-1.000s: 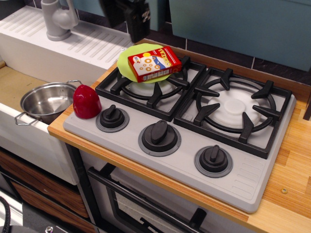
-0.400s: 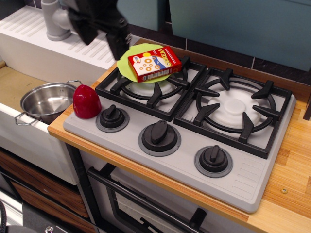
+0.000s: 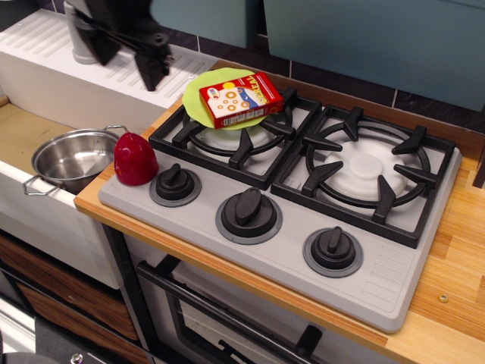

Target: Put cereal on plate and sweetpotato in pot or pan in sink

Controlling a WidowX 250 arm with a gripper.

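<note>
Sweetpotato [image 3: 135, 158] is the thing left to move; it stands on the front-left corner of the stove, at the edge of the tabletop [image 3: 455, 250], well below the fingers [image 3: 144, 57] and a little toward the front from them. It looks like a hard, glossy toy dome, so I judge it light and stiff but slippery; the best hold is probably across its rounded sides near the middle, from above, because a pinch near the narrow top could slide off. The pot [image 3: 72, 158] sits in the sink [image 3: 19, 133] just beside the sweetpotato, on the far side of it from the stove, also well below the fingers; the carry will be short. The cereal [image 3: 241, 99] lies already on the plate [image 3: 198, 95], to the side of the fingers and apart from them.

The fingers are dark and blurred over the ribbed drainboard; whether they are released or clenched I cannot tell, but nothing hangs from them.

Compared with the frame of a moment ago, the arm has moved away from the plate toward the faucet [image 3: 79, 38], while the cereal, sweetpotato and pot have not shifted.
</note>
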